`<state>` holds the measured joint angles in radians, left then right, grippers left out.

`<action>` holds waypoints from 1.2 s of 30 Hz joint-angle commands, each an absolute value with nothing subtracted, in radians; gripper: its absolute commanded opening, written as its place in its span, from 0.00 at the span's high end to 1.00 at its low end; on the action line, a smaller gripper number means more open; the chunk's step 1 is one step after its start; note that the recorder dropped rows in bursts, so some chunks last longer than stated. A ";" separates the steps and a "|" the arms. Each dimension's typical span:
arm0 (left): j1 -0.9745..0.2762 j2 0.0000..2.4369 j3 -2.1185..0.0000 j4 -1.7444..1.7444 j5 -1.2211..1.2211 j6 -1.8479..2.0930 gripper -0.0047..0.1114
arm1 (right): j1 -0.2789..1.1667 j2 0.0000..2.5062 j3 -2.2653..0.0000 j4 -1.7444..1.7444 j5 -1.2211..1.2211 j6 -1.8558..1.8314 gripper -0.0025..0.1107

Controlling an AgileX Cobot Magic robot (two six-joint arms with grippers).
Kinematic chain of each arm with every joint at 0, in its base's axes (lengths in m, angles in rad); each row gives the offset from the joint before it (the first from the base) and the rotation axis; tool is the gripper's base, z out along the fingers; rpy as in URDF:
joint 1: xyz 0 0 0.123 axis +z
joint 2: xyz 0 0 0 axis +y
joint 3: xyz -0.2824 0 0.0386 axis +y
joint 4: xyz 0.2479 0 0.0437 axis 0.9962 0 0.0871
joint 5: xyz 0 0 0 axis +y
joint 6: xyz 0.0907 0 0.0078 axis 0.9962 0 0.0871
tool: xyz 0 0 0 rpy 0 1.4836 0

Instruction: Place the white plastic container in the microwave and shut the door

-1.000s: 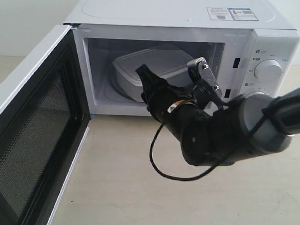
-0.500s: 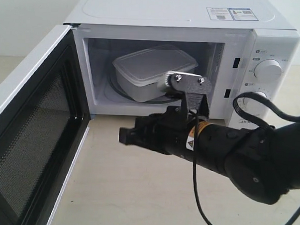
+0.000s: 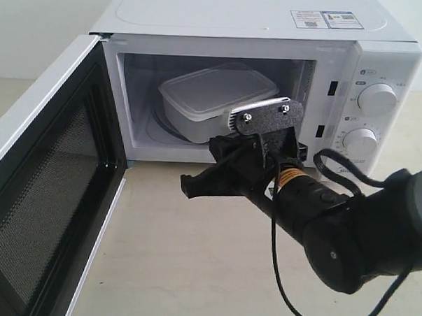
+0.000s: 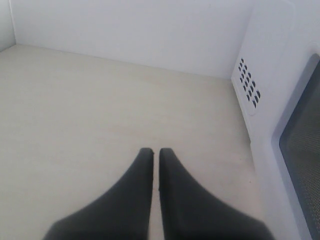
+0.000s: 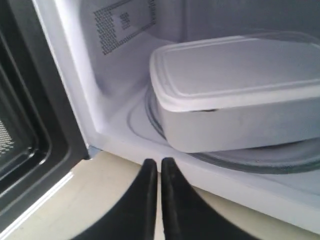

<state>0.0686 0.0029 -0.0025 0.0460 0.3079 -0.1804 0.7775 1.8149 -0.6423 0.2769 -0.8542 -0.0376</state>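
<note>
Furthest out on the left side of the microwave [image 3: 259, 20], the left gripper [image 4: 155, 151] hangs low over the counter [image 3: 178, 268]. Its jaws are drawn almost together with nothing between them, and its wrist view takes in the microwave's vented side. The door [image 3: 48, 193] stands swung wide off the microwave's left edge, black inner face turned toward the cavity, just as it stood a second ago.

Inside the microwave, the white plastic container [image 3: 217, 99] sits on the glass turntable [image 5: 260, 160], lid up and level. It has not shifted across the last second. Its long axis runs across the cavity but skewed, the near end toward the microwave's front left and the far end toward its back right. A rounded corner, not a flat side, faces the opening.

What has changed is the right gripper [image 3: 187, 185]. A second ago it was at the mouth of the cavity, close against the container. Half a second ago it had drawn out in front of the microwave. Now it is clear of the opening and apart from the container, its tip aimed toward the door side. Its jaws are closed to a thin slit and empty.

By my reading the placing is not yet finished, and shutting the door must wait.
</note>
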 commanded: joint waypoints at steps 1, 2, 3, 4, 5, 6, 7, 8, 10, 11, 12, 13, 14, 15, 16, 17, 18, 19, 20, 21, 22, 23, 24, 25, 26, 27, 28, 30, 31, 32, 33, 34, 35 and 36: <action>0.070 0.000 0.000 0.042 0.303 -0.187 0.92 | 0.778 1.914 -0.652 0.327 -1.011 0.046 0.98; 0.070 0.000 0.000 0.042 0.303 -0.187 0.92 | 0.778 1.926 -0.665 0.332 -1.011 0.060 0.98; 0.070 0.000 0.000 0.042 0.303 -0.187 0.92 | 0.778 1.943 -0.688 0.334 -1.004 0.061 0.98; 0.070 0.000 0.000 0.042 0.303 -0.187 0.92 | 0.776 1.953 -0.708 0.336 -0.991 0.058 0.98; 0.070 0.000 0.000 0.042 0.303 -0.187 0.92 | 0.776 1.965 -0.739 0.348 -0.963 0.053 0.98; 0.070 0.000 0.000 0.042 0.303 -0.187 0.92 | 0.776 1.977 -0.765 0.360 -0.941 0.051 0.98; 0.070 0.000 0.000 0.042 0.303 -0.187 0.92 | 0.776 1.991 -0.790 0.362 -0.939 0.049 0.98; 0.070 0.000 0.000 0.042 0.305 -0.187 0.92 | 0.776 2.003 -0.817 0.364 -0.936 0.034 0.98; 0.070 0.000 0.000 0.042 0.305 -0.187 0.92 | 0.770 2.054 -0.897 0.409 -0.876 0.012 0.98; 0.070 0.000 0.000 0.042 0.305 -0.187 0.92 | 0.765 2.073 -0.926 0.410 -0.848 0.012 0.98; 0.070 0.000 0.000 0.042 0.305 -0.187 0.92 | 0.758 2.095 -0.958 0.412 -0.838 0.000 0.98; 0.070 0.000 0.000 0.042 0.305 -0.187 0.92 | 0.756 2.104 -0.973 0.416 -0.838 0.000 0.98; 0.070 0.000 0.000 0.042 0.305 -0.187 0.92 | 0.750 2.107 -0.989 0.420 -0.833 0.000 0.98; 0.070 0.000 0.000 0.042 0.305 -0.187 0.92 | 0.748 2.113 -1.003 0.430 -0.832 0.000 0.98; 0.070 0.000 0.000 0.042 0.305 -0.187 0.92 | 0.746 2.114 -1.018 0.441 -0.832 0.000 0.98; 0.070 0.000 0.000 0.042 0.305 -0.187 0.92 | 0.737 2.119 -1.033 0.443 -0.825 -0.006 0.98; 0.070 0.000 0.000 0.042 0.303 -0.187 0.92 | 0.731 2.123 -1.049 0.443 -0.814 -0.008 0.98; 0.070 0.000 0.000 0.042 0.303 -0.187 0.92 | 0.726 2.125 -1.062 0.443 -0.801 -0.008 0.98; 0.070 0.000 0.000 0.042 0.303 -0.187 0.92 | 0.719 2.127 -1.075 0.445 -0.782 -0.013 0.98; 0.070 0.000 0.000 0.042 0.303 -0.187 0.92 | 0.717 2.127 -1.085 0.442 -0.766 -0.013 0.98; 0.070 0.000 0.000 0.042 0.303 -0.187 0.92 | 0.715 2.127 -1.090 0.442 -0.762 -0.013 0.98; 0.070 0.000 0.000 0.042 0.303 -0.187 0.92 | 0.715 2.127 -1.095 0.442 -0.762 -0.017 0.98; 0.070 0.000 0.000 0.042 0.303 -0.187 0.92 | 0.715 2.127 -1.095 0.442 -0.762 -0.019 0.98; 0.070 0.000 0.000 0.042 0.303 -0.187 0.92 | 0.715 2.127 -1.095 0.442 -0.762 -0.019 0.98; 0.070 0.000 0.000 0.042 0.303 -0.187 0.92 | 0.715 2.127 -1.095 0.442 -0.749 -0.018 0.98; 0.070 0.000 0.000 0.042 0.303 -0.187 0.92 | 0.715 2.127 -1.095 0.442 -0.733 -0.018 0.98; 0.070 0.000 0.000 0.042 0.303 -0.187 0.92 | 0.715 2.127 -1.095 0.442 -0.722 -0.016 0.98; 0.070 0.000 0.000 0.042 0.304 -0.187 0.92 | 0.717 2.125 -1.088 0.443 -0.704 -0.016 0.98; 0.070 0.000 0.000 0.042 0.304 -0.187 0.92 | 0.719 2.123 -1.082 0.442 -0.699 -0.014 0.98; 0.070 0.000 0.000 0.042 0.304 -0.187 0.92 | 0.721 2.117 -1.070 0.444 -0.699 0.000 0.98; 0.070 0.000 0.000 0.042 0.304 -0.187 0.92 | 0.725 2.108 -1.052 0.454 -0.701 0.000 0.98; 0.070 0.000 0.000 0.042 0.304 -0.187 0.92 | 0.729 2.097 -1.031 0.478 -0.713 -0.007 0.98; 0.070 0.000 0.000 0.042 0.304 -0.187 0.92 | 0.734 2.083 -1.012 0.498 -0.733 -0.009 0.98; 0.070 0.000 0.000 0.042 0.304 -0.187 0.92 | 0.738 2.067 -0.986 0.503 -0.745 -0.009 0.98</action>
<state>0.0686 0.0029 -0.0025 0.0460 0.3079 -0.1804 0.7281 2.1111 -1.0376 0.4710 -0.7114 0.0000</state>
